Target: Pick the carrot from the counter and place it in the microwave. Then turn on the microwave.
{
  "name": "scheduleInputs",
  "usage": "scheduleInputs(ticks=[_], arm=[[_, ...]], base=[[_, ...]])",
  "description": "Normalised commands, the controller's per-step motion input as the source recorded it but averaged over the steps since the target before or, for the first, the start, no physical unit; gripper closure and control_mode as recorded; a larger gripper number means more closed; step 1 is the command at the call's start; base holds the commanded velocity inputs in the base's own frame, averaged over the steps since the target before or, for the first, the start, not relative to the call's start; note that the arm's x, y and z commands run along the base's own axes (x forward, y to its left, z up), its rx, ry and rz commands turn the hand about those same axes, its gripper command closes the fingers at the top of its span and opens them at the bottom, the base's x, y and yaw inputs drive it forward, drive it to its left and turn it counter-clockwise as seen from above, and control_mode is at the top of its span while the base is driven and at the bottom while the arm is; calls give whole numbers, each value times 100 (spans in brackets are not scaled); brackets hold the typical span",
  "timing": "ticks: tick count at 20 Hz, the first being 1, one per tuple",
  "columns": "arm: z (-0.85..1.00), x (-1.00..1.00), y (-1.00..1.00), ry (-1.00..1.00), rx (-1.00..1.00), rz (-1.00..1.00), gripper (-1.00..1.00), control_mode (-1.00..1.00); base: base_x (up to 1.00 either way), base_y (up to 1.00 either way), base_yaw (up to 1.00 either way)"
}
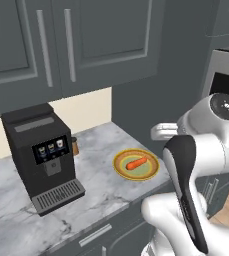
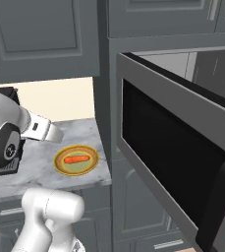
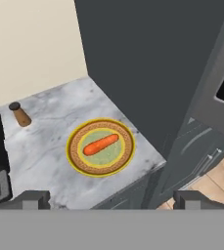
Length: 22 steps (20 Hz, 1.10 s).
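Observation:
The carrot (image 3: 100,144), a short orange stick, lies on a round yellow-rimmed plate (image 3: 77,157) with a green centre. The plate sits near the right end of the marble counter (image 3: 45,146). My gripper (image 3: 111,199) hovers well above and in front of the plate, open, its two dark fingertips (image 3: 31,199) wide apart with nothing between them. From the base, the carrot (image 1: 136,163) (image 2: 76,160) lies bare on the plate (image 1: 117,166), with the white hand above it. The microwave (image 2: 173,162) stands to the right, its black glass door swung open towards me.
A black coffee machine (image 1: 41,155) stands on the counter's left part. A small brown shaker (image 3: 19,114) is near the back wall beside it. Dark wall cabinets (image 1: 61,45) hang above. A tall dark panel (image 3: 143,58) borders the counter on the right.

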Motion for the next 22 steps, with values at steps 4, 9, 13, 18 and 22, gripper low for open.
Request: scheduleInputs(ticks=[4,9,13,18,22], arm=[[-22,21,8,0,0,0,-100,-100],[-23,19,6,0,1,0,-100,-100],[-26,20,7,0,4,0,-100,-100],[-28,20,7,1,4,0,-100,-100],[-27,18,8,6,4,-2,-100,-100]], base=[[0,0,0],[0,0,0],[0,0,0],[0,0,0],[0,0,0]])
